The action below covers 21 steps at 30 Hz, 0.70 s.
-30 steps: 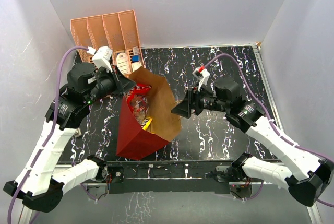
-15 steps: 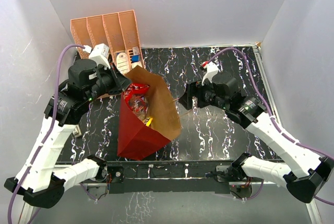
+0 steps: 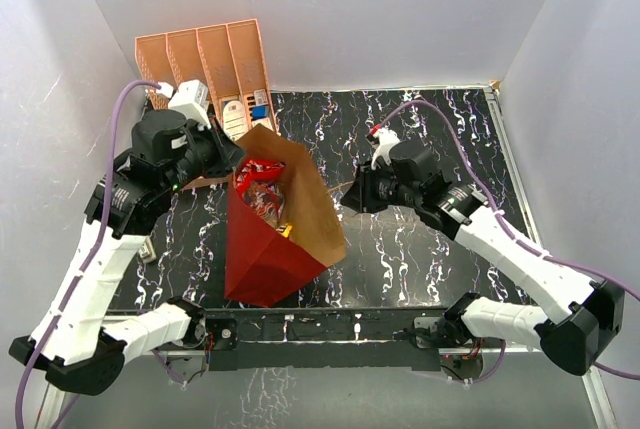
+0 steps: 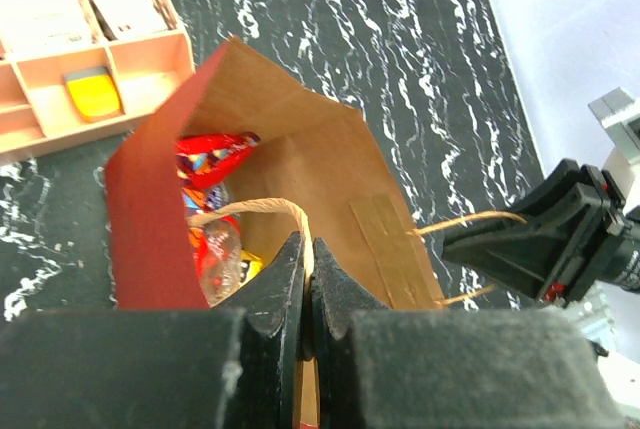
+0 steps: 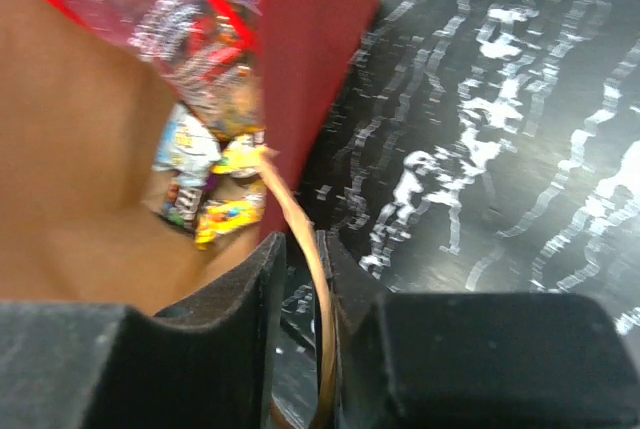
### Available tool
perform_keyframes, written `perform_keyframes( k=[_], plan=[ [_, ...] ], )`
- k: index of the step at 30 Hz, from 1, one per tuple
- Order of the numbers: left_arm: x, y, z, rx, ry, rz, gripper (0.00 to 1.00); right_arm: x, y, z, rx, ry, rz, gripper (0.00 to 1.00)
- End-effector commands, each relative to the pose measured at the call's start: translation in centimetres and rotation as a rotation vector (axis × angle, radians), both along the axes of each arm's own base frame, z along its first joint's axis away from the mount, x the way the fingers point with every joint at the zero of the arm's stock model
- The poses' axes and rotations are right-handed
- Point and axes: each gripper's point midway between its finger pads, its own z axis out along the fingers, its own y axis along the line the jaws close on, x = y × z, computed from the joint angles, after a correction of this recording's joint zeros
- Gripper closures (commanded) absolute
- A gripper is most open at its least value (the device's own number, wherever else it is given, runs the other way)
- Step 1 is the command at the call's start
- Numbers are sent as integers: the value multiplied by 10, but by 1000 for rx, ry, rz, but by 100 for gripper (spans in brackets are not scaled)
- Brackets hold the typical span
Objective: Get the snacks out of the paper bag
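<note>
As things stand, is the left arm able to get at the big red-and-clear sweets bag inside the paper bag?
Probably not yet. The sweets bag lies uncovered in the open paper bag, but the left arm has its jaws shut on a loop handle, so it would have to let go first.

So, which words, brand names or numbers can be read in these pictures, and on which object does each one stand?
No text can be read with certainty.
Sweets bag: white print, too blurred to read.
Small packets: coloured logos, too blurred to read.
Boxes in the peach rack: marks too small to read.
Paper bag: no print visible.
</note>
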Motion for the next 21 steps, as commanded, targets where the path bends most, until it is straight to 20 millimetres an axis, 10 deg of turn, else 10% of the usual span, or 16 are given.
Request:
perform_keyframes(
  k=[1, 11, 21],
  plan=[
    [21, 21, 66, 36, -217, 102, 100, -14, 51, 39, 278, 32, 179, 82],
    [48, 8, 123, 94, -360, 46, 100, -36, 124, 68, 489, 37, 303, 84],
    [-17, -38, 38, -17, -327, -355, 100, -49, 92, 18, 384, 87, 201, 81]
  ],
)
